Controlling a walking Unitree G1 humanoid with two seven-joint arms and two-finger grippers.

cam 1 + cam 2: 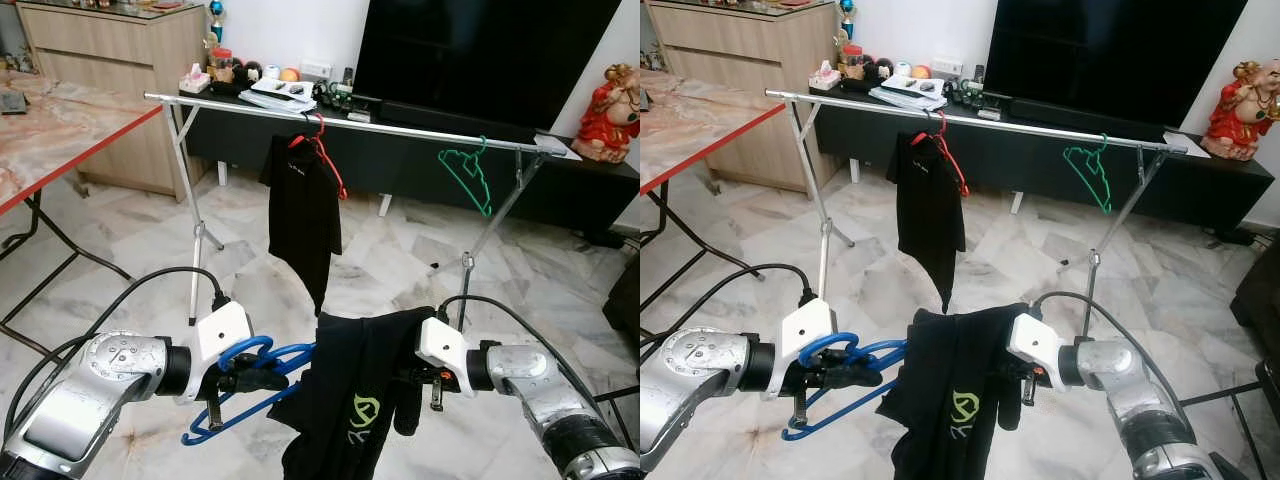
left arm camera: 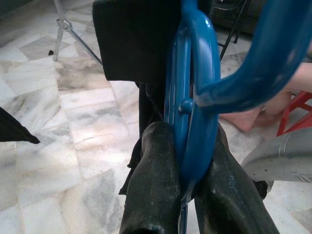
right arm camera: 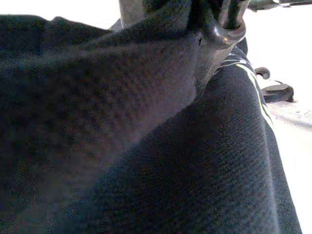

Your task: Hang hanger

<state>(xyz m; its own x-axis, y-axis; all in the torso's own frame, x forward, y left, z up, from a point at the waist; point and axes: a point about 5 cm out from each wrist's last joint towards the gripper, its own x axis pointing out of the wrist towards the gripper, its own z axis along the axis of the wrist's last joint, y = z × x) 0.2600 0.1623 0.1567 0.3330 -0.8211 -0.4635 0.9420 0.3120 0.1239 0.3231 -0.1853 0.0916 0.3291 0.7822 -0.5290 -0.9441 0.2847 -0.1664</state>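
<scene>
A blue hanger (image 1: 250, 375) carries a black shirt with a green logo (image 1: 355, 400), held low in front of me. My left gripper (image 1: 255, 382) is shut on the hanger's hook end; in the left wrist view its fingers (image 2: 153, 185) pinch the blue hanger (image 2: 195, 97). My right gripper (image 1: 405, 378) is shut on the shirt's other side, its fingers buried in the black shirt (image 3: 146, 146). Ahead stands a silver clothes rail (image 1: 400, 128). On it hang a red hanger (image 1: 325, 150) with a black garment (image 1: 303, 215) and a bare green hanger (image 1: 468, 172).
A red-edged marble table (image 1: 60, 130) stands at the left. Behind the rail run a black TV console (image 1: 560, 185) and a wooden cabinet (image 1: 110, 50). A red statue (image 1: 615, 110) sits at the far right. Marble floor (image 1: 400, 260) lies between me and the rail.
</scene>
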